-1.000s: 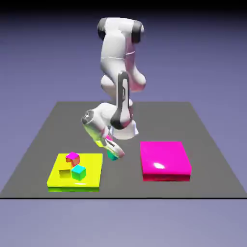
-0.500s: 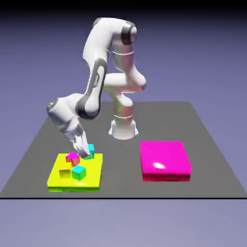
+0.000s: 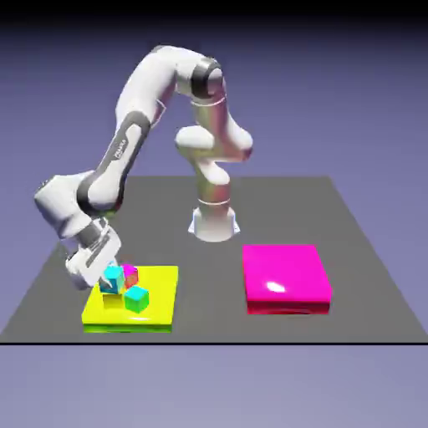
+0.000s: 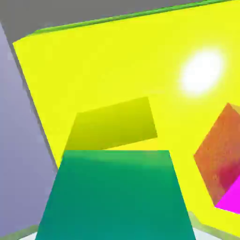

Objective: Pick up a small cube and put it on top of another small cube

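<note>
While the arm (image 3: 125, 150) stood bent over the middle of the tabletop (image 3: 359, 251) a second ago, it now stretches far out to the exterior view's left, its forearm sloping down to the yellow pad's (image 3: 163, 284) left edge. Half a second ago the hand hung over the pad's far edge; it has since swung round to the left side and dropped lower. Well apart on the exterior view's right, the magenta pad (image 3: 286, 277) lies as before.

Closed on the carried teal cube (image 3: 111, 277), the end effector (image 3: 107, 280) holds it low over the yellow pad, just left of the magenta-topped cube (image 3: 129, 273). In the hand view that held cube (image 4: 115, 194) fills the bottom of the picture and hides the fingertips; beyond it the yellow cube (image 4: 115, 124) shows on the pad, and the magenta-topped cube (image 4: 222, 161) shows at the right edge.

Unmoved through all three moments, the second teal cube (image 3: 137, 298) sits on the pad near its front, just to the right of and below the held one in the exterior view. Whether the held cube touches the pad cannot be told.
</note>
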You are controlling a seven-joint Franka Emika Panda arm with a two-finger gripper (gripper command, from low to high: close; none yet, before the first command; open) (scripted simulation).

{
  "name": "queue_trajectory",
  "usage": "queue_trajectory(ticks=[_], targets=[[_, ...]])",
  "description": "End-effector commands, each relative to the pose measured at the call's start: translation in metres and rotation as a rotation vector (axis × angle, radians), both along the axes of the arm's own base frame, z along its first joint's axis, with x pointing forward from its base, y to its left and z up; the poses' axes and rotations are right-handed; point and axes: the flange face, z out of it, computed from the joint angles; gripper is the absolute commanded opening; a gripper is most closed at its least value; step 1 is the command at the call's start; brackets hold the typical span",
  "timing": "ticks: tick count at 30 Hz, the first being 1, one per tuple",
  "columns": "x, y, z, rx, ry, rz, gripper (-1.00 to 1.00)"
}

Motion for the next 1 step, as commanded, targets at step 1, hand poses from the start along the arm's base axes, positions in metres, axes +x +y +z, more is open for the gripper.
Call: queue_trajectory(ticks=[1], targets=[[-0.0013, -0.0081, 0.0219, 0.000, 0.000, 0.000, 1.00]])
